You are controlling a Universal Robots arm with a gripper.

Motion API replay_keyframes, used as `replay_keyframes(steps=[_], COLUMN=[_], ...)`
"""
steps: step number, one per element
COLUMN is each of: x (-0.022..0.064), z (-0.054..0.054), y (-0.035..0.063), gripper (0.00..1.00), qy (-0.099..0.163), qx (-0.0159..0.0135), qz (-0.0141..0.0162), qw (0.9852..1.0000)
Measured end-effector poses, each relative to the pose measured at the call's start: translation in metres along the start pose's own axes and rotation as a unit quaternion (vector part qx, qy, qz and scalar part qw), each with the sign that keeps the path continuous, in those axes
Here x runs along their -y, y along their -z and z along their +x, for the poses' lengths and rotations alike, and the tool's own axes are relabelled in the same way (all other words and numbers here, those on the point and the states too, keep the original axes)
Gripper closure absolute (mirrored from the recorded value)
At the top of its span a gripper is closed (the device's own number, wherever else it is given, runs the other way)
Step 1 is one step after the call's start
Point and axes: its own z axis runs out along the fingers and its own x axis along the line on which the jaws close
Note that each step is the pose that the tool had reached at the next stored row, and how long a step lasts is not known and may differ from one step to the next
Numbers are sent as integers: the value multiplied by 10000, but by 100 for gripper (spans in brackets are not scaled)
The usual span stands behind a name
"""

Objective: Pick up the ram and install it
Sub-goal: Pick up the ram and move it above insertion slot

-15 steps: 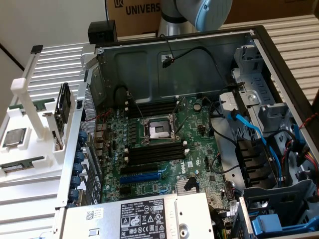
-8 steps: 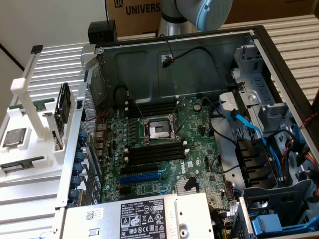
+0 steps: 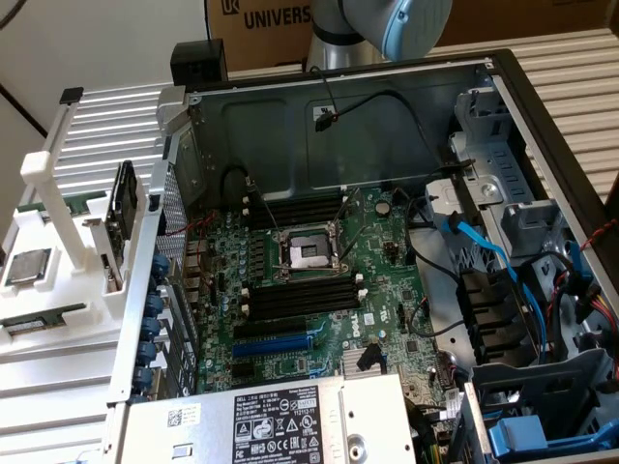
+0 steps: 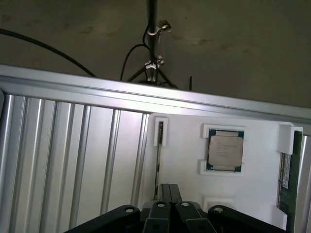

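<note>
**A:** Where is the ram?

**B:** In the wrist view the ram (image 4: 290, 177) stands on its long edge in raised slots of the white holder (image 4: 184, 145). It is a green stick with a label strip, just beside the processor (image 4: 226, 150) and not touching it. The holder rests on the ribbed metal table (image 4: 73, 160), up against the table's edge rail (image 4: 97, 90).

**A:** And the gripper?

**B:** The gripper (image 4: 170, 187) hangs over the holder, nearest a narrow slot (image 4: 160, 133) with something thin standing in it. The processor's recess lies between that slot and the ram, so the gripper is apart from the ram. Its black fingers (image 4: 165, 194) are clenched together with nothing between them.

**A:** What about the computer?

**B:** In the exterior view the open computer case (image 3: 387, 126) lies on the table with the motherboard (image 3: 319, 290) facing up. Long black memory slots (image 3: 300, 295) run on either side of the socket (image 3: 307, 253). A blue expansion slot (image 3: 274, 343) sits nearer the power supply (image 3: 280, 420). The arm (image 3: 406, 24) rises behind the case's far wall. The white holder stands outside the case, toward the exterior view's left.
</note>
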Motion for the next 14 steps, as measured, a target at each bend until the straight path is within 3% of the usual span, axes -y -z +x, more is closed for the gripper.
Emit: replay_keyframes(steps=[3, 5, 8, 14], x=[0, 0, 0, 31], z=[0, 0, 2, 42], y=[0, 0, -19, -159], gripper=[89, 76, 76, 76], qy=[0, 0, 0, 0], qx=[0, 0, 2, 43], qz=[0, 0, 3, 4], qw=[10000, 10000, 10000, 10000])
